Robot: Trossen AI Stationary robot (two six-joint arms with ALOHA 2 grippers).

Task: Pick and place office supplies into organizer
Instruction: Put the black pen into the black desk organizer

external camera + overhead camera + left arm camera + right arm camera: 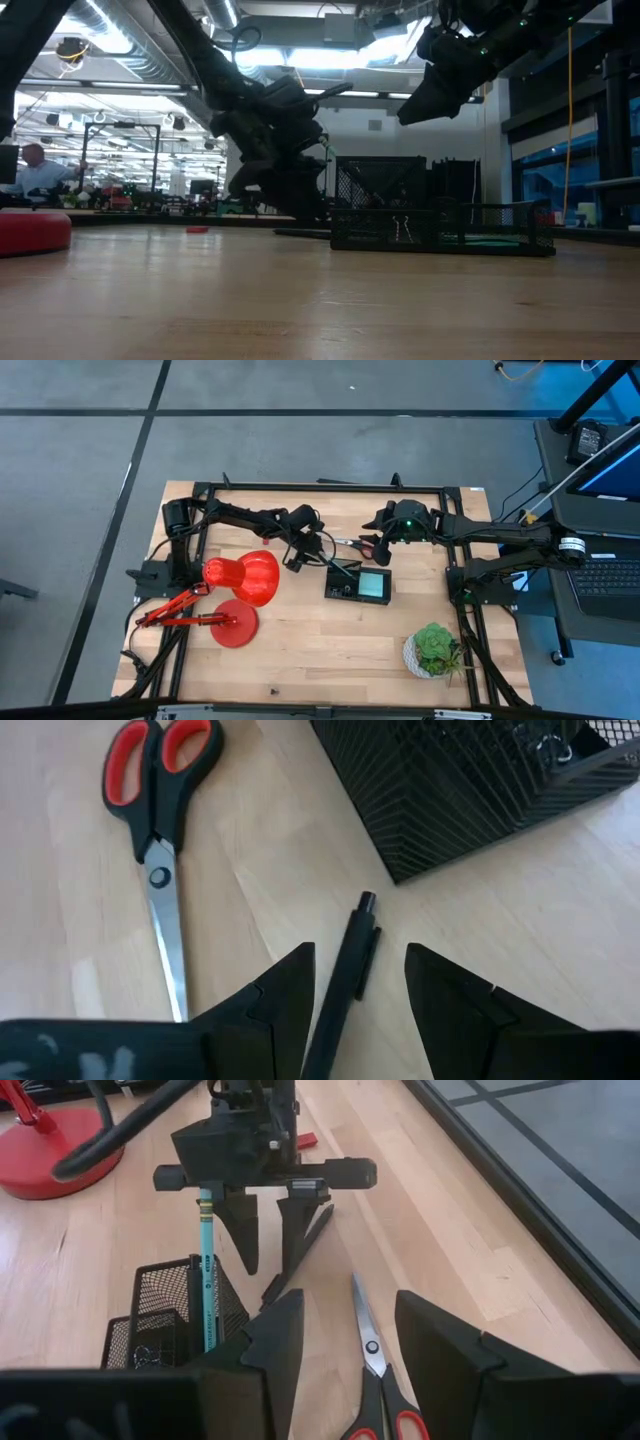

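Observation:
The thin black pen (352,960) lies flat on the wooden table beside the black mesh organizer (450,790). My left gripper (360,955) points down over the pen, open, with one finger on either side of it and not touching. The red-handled scissors (160,870) lie flat close by. My right gripper (345,1305) hangs open above the scissors (372,1360), well off the table (425,100). The pale teal pen (204,1280) stands upright in the organizer (358,584). A pale square pad (376,586) lies in the organizer's other compartment.
A big red desk lamp (240,585) stands left of the organizer, and a green plant in a white pot (435,650) sits at the near right. A tiny red piece (197,229) lies on the table just on the near side of the left arm. A person (35,170) sits far off in the room.

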